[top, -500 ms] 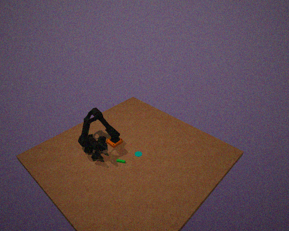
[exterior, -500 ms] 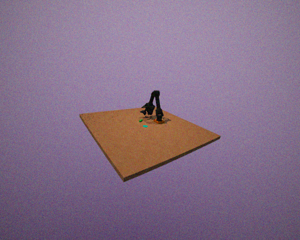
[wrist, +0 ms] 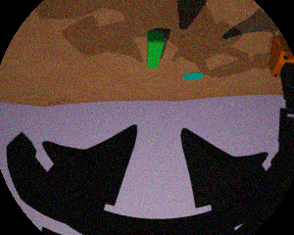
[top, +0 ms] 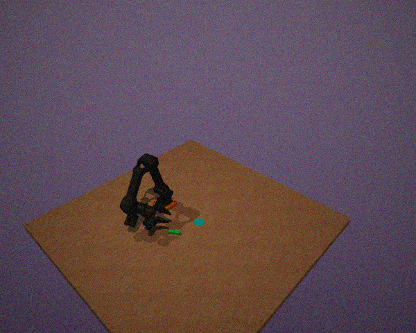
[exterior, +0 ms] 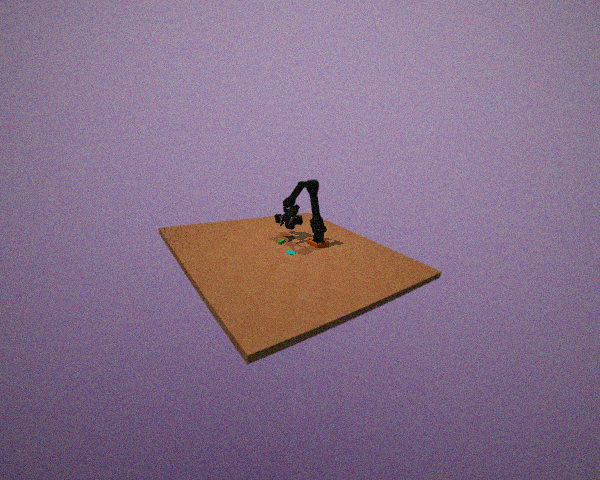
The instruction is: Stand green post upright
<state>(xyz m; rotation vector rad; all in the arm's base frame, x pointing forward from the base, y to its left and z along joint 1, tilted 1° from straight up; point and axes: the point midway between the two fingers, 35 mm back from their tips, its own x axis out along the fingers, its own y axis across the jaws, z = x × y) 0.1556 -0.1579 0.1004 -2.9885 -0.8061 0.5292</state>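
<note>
The green post [top: 174, 232] [exterior: 281, 241] [wrist: 155, 53] lies on its side on the board, apart from the cyan circle. The flat cyan circle [top: 199, 221] [exterior: 290, 252] [wrist: 193, 76] is bare, with nothing standing on it. My gripper [top: 169, 222] [wrist: 160, 128] is partly open and empty, above the board on the arm's side of the post. In the wrist view a gap shows between the two black fingertips, and the post appears beyond them near the top. The fingertips are too small to make out in the exterior view.
The brown square board [top: 215, 279] [exterior: 259, 310] carries everything, and its edges drop off all round. The arm's orange base [top: 170, 205] [exterior: 318, 243] stands near the circle. Shadows of the arm fall around the post and circle.
</note>
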